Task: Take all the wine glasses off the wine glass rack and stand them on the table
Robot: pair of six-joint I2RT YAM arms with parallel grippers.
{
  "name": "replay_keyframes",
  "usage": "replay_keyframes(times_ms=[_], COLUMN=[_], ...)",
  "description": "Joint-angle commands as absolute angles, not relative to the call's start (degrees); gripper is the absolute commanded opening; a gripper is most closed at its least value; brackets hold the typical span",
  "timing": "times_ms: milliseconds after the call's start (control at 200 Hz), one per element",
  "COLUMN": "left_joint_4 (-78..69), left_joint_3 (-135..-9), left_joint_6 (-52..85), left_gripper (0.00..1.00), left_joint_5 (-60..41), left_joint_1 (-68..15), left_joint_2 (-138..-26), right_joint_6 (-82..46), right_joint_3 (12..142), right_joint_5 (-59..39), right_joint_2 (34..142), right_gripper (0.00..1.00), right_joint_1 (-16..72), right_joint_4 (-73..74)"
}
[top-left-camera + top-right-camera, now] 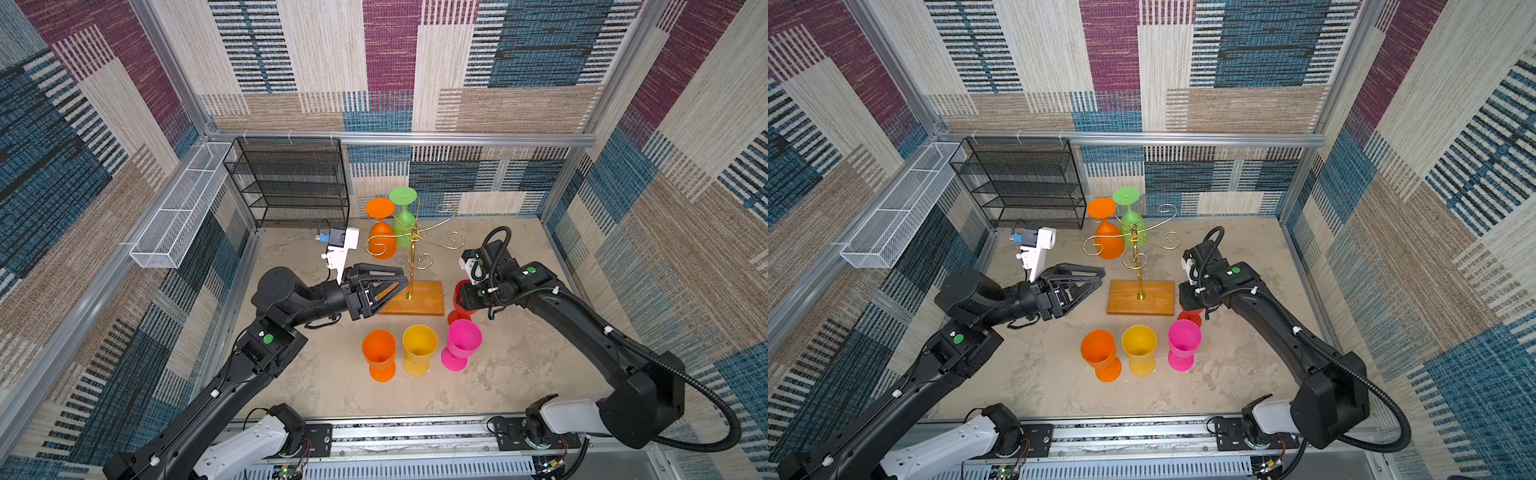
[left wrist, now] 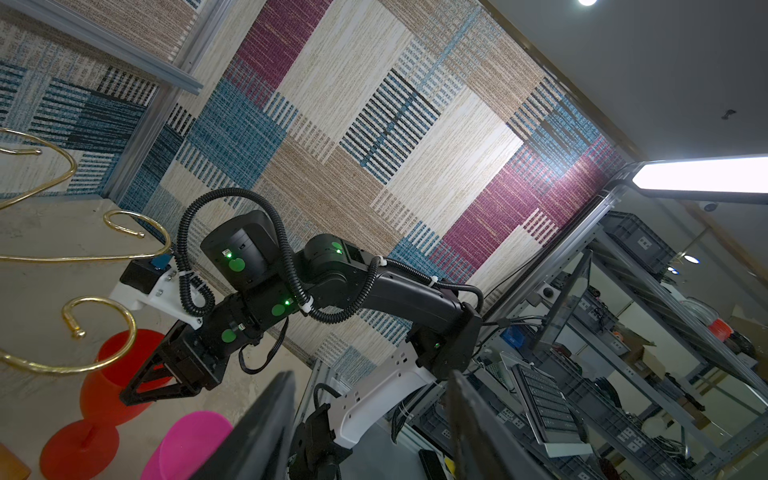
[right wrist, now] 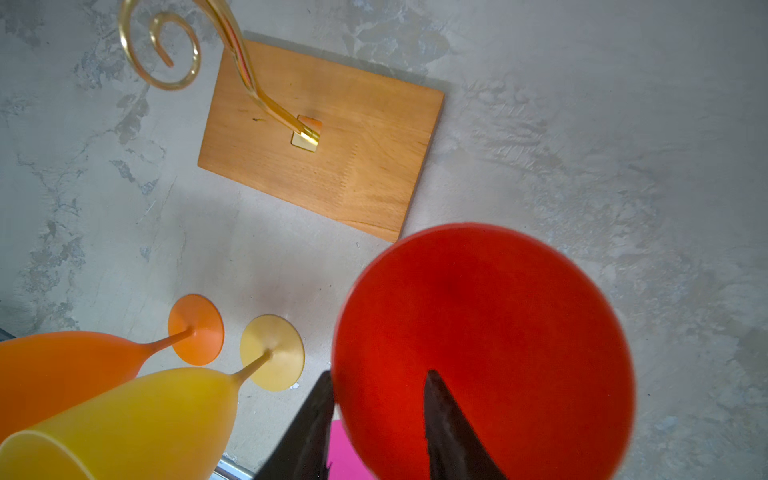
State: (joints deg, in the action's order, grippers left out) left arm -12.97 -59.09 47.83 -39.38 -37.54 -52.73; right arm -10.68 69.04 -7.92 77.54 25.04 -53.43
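The wine glass rack is a thin gold pole with curled arms on a light-wood base. An orange wine glass and a green one hang upside down from its far arms. A red wine glass stands upright on the table just right of the base. My right gripper points down over it, open, with one finger inside the bowl and one outside the rim. My left gripper hovers open and empty left of the pole.
Upright orange, yellow and pink glasses stand in a row in front of the base. A black mesh shelf unit stands at the back left. A long white wire basket hangs on the left wall.
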Motion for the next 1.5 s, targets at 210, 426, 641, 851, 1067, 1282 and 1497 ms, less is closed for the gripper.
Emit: replay_keyframes(times_ms=[210,426,641,851,1067,1282,1497], left_joint_4=[-12.13,-2.54,-7.73,-19.64,-18.51,-8.44,-6.41], left_joint_3=[-58.83,-61.15,-61.3,-59.09,-61.71,-69.63,-74.44], left_joint_6=[46.53,43.47,53.41,67.4,67.43,56.86,52.62], left_gripper=[0.61,0.61,0.61,0.61,0.59,0.59,0.59], left_joint_5=[-36.87,-28.18,-32.7,-39.71,-40.56,-38.99,-38.56], left_joint_1=[-37.44,-35.39,-26.26,-14.86,-9.41,-9.32,-9.32], left_joint_2=[-52.06,-49.34,-50.62,-57.79,-66.01,-72.43,-79.72], right_joint_6=[-10.99,-11.84,-14.33,-17.33,-18.1,-18.28,-18.2], right_joint_3=[70.15,71.16,69.44,68.67,66.81,64.84,63.94], right_joint_5=[-10.63,-8.59,-6.51,-2.05,5.31,5.79,5.54], right_joint_2=[73.33,67.52,59.59,52.08,46.62,45.02,44.82], right_gripper=[0.42,0.45,0.55,0.61,0.68,0.69,0.69], right_joint_1=[25.05,24.96,22.46,19.69,19.42,19.42,19.42], right_joint_4=[-52.38,-52.37,-47.49,-42.02,-39.22,-37.47,-36.31])
